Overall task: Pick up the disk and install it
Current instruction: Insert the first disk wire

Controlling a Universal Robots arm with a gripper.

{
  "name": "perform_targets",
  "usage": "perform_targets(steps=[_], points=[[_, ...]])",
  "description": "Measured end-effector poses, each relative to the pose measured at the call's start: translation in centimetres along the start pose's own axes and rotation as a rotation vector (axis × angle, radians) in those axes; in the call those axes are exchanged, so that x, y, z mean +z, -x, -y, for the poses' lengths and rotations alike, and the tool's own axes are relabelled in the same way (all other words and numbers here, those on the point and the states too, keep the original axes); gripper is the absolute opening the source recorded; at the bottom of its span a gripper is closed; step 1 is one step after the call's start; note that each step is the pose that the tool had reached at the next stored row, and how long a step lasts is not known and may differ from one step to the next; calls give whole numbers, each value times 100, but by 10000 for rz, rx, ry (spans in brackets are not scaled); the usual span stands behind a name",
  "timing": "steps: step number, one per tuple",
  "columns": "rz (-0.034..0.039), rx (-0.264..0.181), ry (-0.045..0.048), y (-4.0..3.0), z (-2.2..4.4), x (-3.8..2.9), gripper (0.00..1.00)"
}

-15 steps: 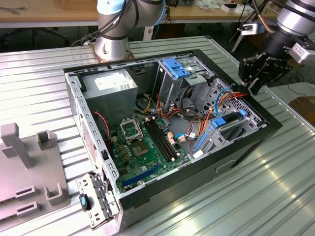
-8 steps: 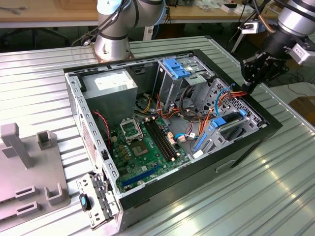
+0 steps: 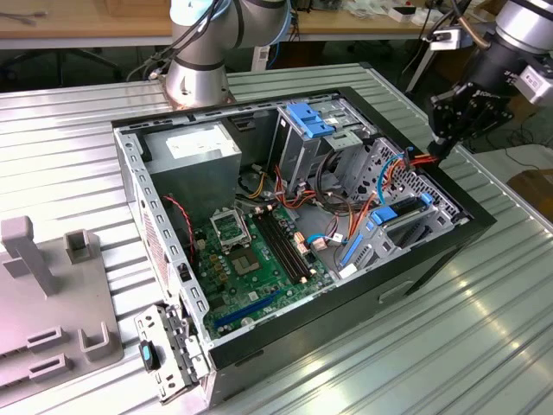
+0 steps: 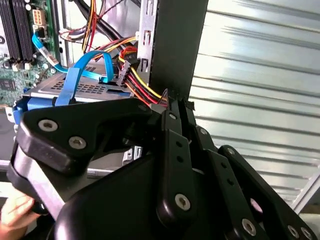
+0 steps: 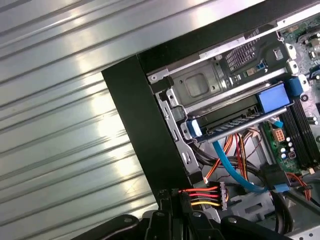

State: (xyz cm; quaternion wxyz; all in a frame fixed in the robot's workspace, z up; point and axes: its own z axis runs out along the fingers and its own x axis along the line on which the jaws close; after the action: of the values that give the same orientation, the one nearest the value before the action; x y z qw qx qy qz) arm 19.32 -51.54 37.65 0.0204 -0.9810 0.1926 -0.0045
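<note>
Gripper (image 3: 437, 149): fingers being pressed together on red-and-yellow power wires (image 5: 200, 192) at computer case's (image 3: 471, 226) far corner; disk (image 5: 227, 119) being seated in cage (image 5: 200, 85), nearer, apart.

Disk (image 5: 232, 120) — dark grey body, bright blue rails — standing on edge, seated in the metal drive cage (image 5: 200, 85)

I read the table (image 3: 449, 346) as ribbed bare metal, semi-gloss w/ glare streaks. Case (image 3: 371, 292): outer wall matt black, inner frame dull grey sheet metal. Disk (image 5: 232, 119): dark metal, smooth blue plastic rails. Gripper (image 3: 438, 147): matt black. Fixture (image 3: 52, 303), exterior view's lower left: matt grey plastic.
</note>
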Motion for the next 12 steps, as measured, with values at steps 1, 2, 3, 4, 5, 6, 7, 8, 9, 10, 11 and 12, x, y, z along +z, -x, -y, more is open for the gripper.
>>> perform_targets(steps=[1, 2, 3, 4, 5, 6, 7, 8, 9, 10, 11, 12], points=[[-7, 187, 0, 0, 0, 0, 18], [-11, 283, 0, 0, 0, 2, 18], [-14, 350, 0, 0, 0, 3, 18], [-20, 471, 1, 0, 0, 6, 18], [-26, 608, 2, 1, 0, 9, 18], [-30, 712, 1, 1, -1, 12, 18], [-36, 888, 0, 1, -1, 16, 18], [-46, 1104, 1, 1, -1, 19, 18], [-55, 1337, 1, 1, -1, 23, 18], [-62, 1506, 1, 2, -2, 27, 18], [-67, 1640, 0, 11, -6, 31, 18], [-72, 1748, 2, 26, -12, 33, 18]])
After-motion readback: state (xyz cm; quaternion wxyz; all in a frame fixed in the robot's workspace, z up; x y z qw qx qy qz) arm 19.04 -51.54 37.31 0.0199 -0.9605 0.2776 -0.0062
